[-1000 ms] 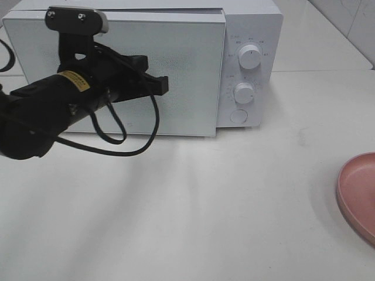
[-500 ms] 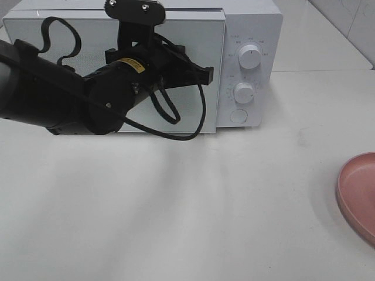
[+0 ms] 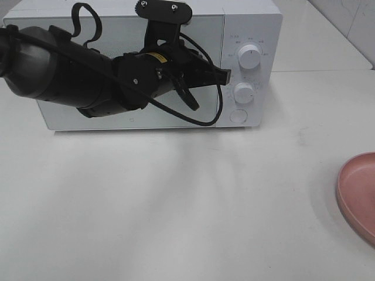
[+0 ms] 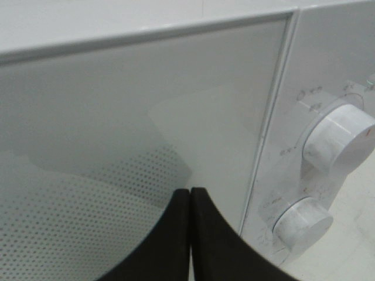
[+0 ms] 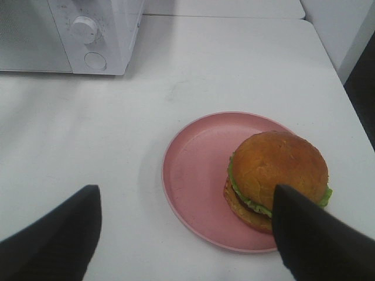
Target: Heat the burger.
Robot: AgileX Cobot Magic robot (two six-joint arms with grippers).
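Note:
The burger (image 5: 278,170), with a golden-brown bun and green lettuce, sits on the round pink plate (image 5: 193,170) in the right wrist view. My right gripper (image 5: 186,196) hovers above it, open, with one dark finger (image 5: 58,234) on either side of the plate. In the high view only the plate's edge (image 3: 357,193) shows at the far right, and the burger is out of frame there. My left gripper (image 3: 225,74) is shut and empty. Its tips (image 4: 190,196) rest against the right edge of the white microwave's door (image 3: 205,35), which lies flush with the body.
The microwave's control panel has two round knobs (image 3: 250,57) (image 3: 244,92) and a round button (image 3: 238,116) just right of my left gripper. The bulky left arm (image 3: 76,76) and its cable cross the door front. White tabletop (image 3: 187,211) spreads in front of the microwave.
My left arm swept rightward across the microwave front, from the door's middle to its right edge. The door, slightly ajar earlier, now sits flush. The plate has not moved.

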